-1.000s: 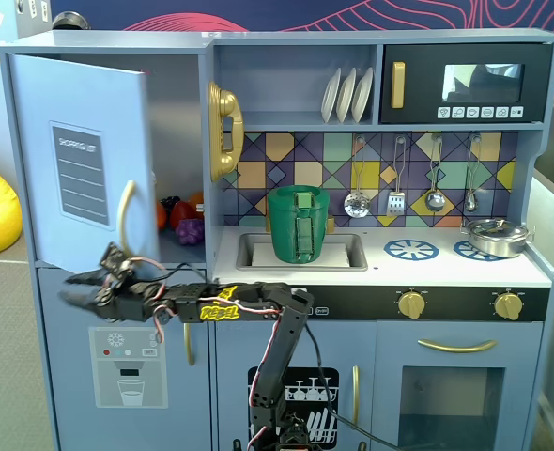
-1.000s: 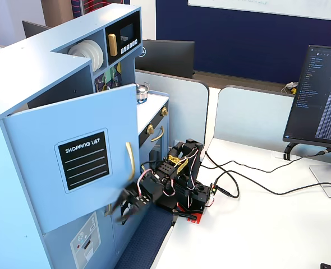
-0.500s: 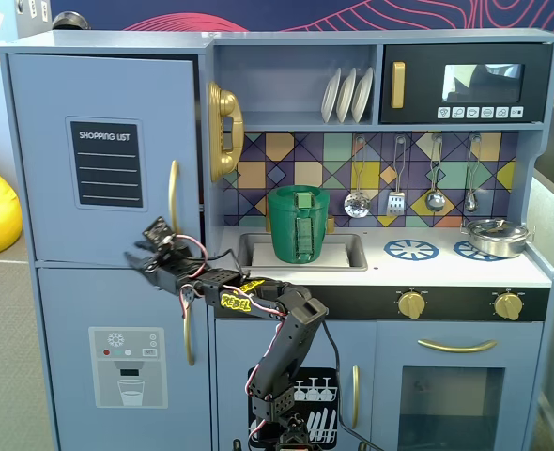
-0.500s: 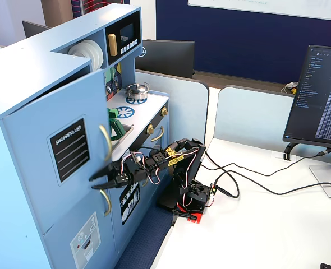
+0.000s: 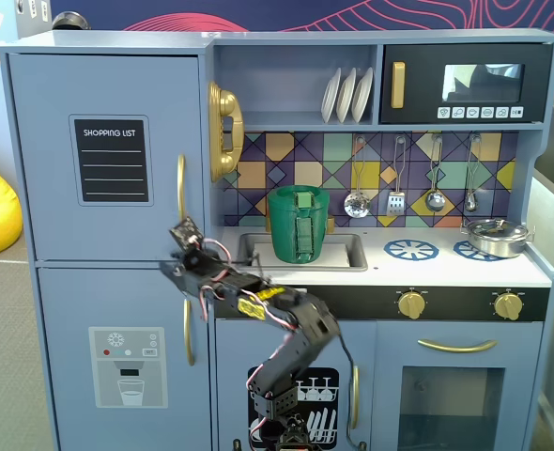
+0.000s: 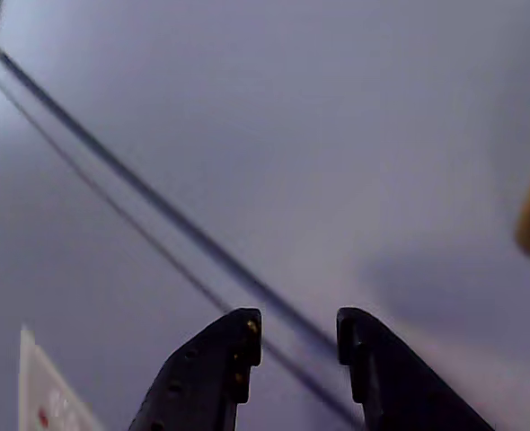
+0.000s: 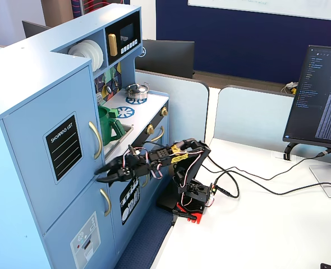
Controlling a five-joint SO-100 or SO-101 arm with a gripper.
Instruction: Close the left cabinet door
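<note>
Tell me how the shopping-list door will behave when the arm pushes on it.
The left cabinet door looks like a rigid flat panel, so it likely swings rather than flexes. Its smooth face may let the end effector slide. It already looks flush, so expect little travel.

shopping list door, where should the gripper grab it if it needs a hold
Grip the curved gold handle on the left cabinet door, at mid-height where it bows off the panel. Come straight in from the front with the gripper turned so its fingers straddle the vertical bar sideways; the flat door face offers no hold.
</note>
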